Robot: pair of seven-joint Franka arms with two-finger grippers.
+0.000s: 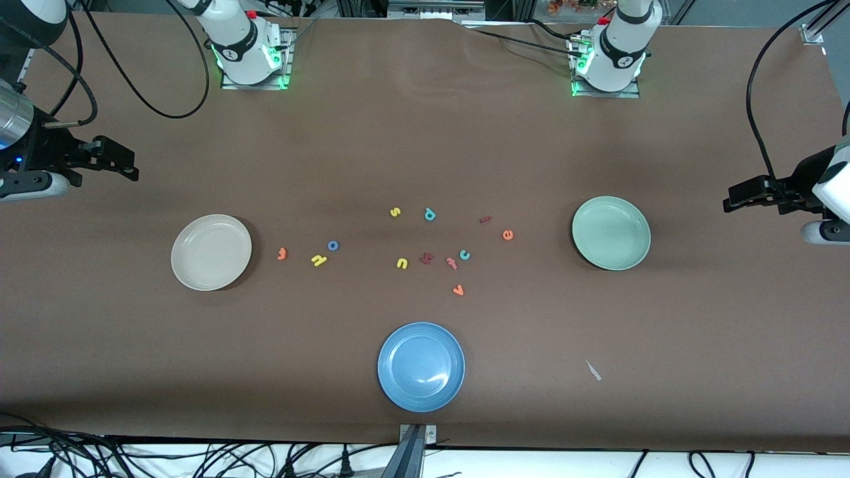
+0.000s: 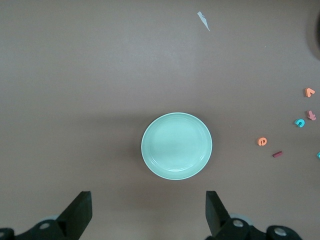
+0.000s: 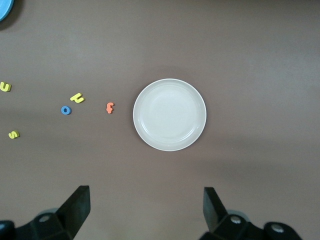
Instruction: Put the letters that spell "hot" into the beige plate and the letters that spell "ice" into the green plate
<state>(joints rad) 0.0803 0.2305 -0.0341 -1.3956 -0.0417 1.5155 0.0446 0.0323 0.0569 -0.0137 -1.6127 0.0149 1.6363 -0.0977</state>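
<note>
Over the table's two ends hang the grippers, both waiting with their fingers spread wide and nothing between them. At the right arm's end, the right gripper (image 1: 129,166) hovers high, well apart from the beige plate (image 1: 211,251), which is empty. At the left arm's end, the left gripper (image 1: 730,199) hovers well apart from the green plate (image 1: 611,232), also empty.

Between the two plates the foam letters lie scattered on the brown table (image 1: 425,133). Nearest the beige plate is the orange "t" (image 1: 282,253), then the yellow "h" (image 1: 319,260) and, just beside it and a little farther from the front camera, the blue "o" (image 1: 333,245). Toward the green plate lie the orange "e" (image 1: 507,234) and, just beside it and a little farther from the camera, the dark red "i" (image 1: 485,218). The teal "c" (image 1: 465,254) lies in the middle cluster, close to the pinkish "f" (image 1: 452,263).

Around them lie a yellow "s" (image 1: 395,212), a teal "p" (image 1: 429,214), a yellow "u" (image 1: 402,263), a dark red letter (image 1: 427,258) whose shape I cannot tell, and an orange "v" (image 1: 458,289). Nothing covers any letter.

Nearest the front camera sits an empty blue plate (image 1: 421,366), with a small pale scrap (image 1: 593,370) toward the left arm's end.
</note>
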